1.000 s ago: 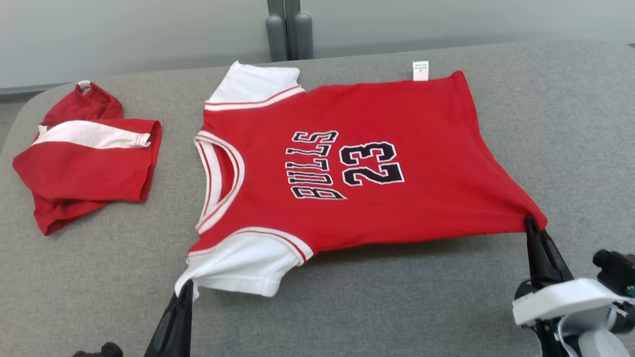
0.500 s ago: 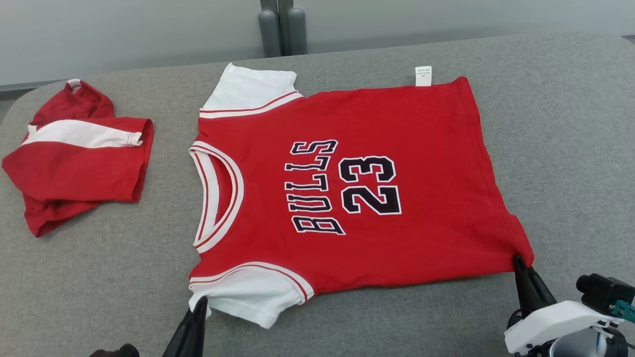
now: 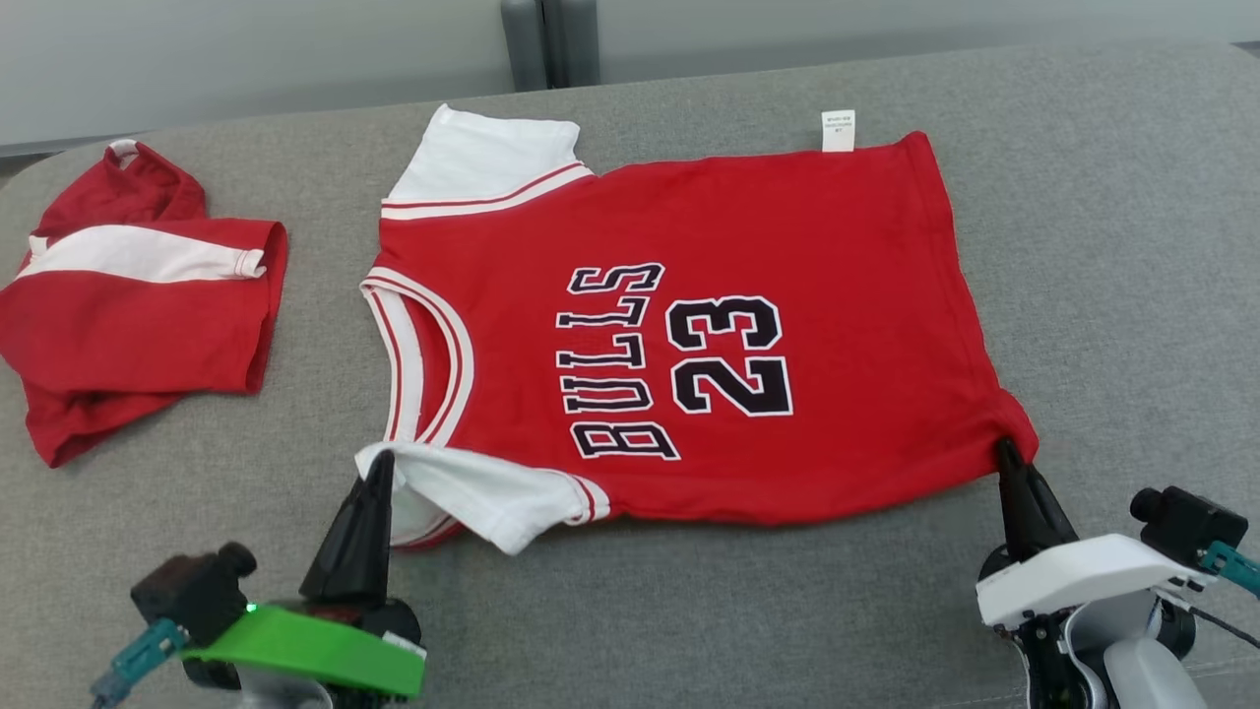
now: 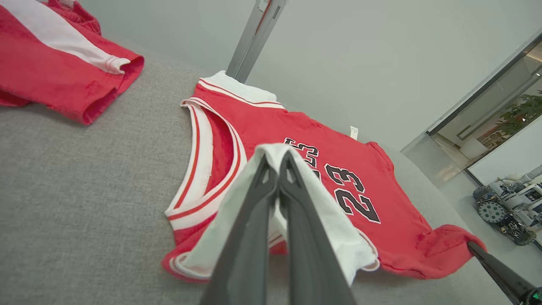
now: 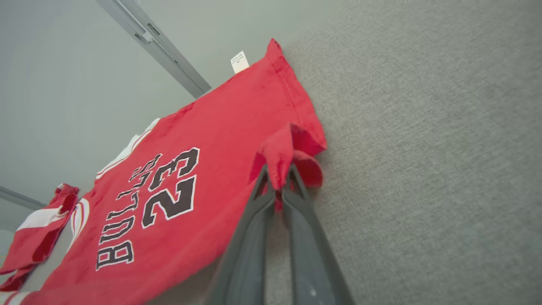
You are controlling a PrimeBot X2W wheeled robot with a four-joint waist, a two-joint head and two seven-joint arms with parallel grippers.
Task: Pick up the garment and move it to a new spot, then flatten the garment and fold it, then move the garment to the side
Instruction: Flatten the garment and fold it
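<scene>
The garment [image 3: 787,256] pinched between both sets of jaws is soft, matt red knit cloth. Its sleeve [image 3: 492,492], caught in the left gripper [image 3: 382,458], is the same dull cloth in white. The black lettering [image 3: 689,359] looks flat and matt. Under the jaws, the table cover [image 3: 1132,246] is a coarse grey woven fabric. The fingers [image 4: 254,237] are smooth dark plastic with a faint sheen. A glossy green plastic shell [image 3: 315,655] sits behind the left jaws. A white plastic shell [image 3: 1083,581] sits behind the right gripper [image 3: 1006,448]. Far beyond the jaws stands a smooth grey metal post [image 3: 546,44].
</scene>
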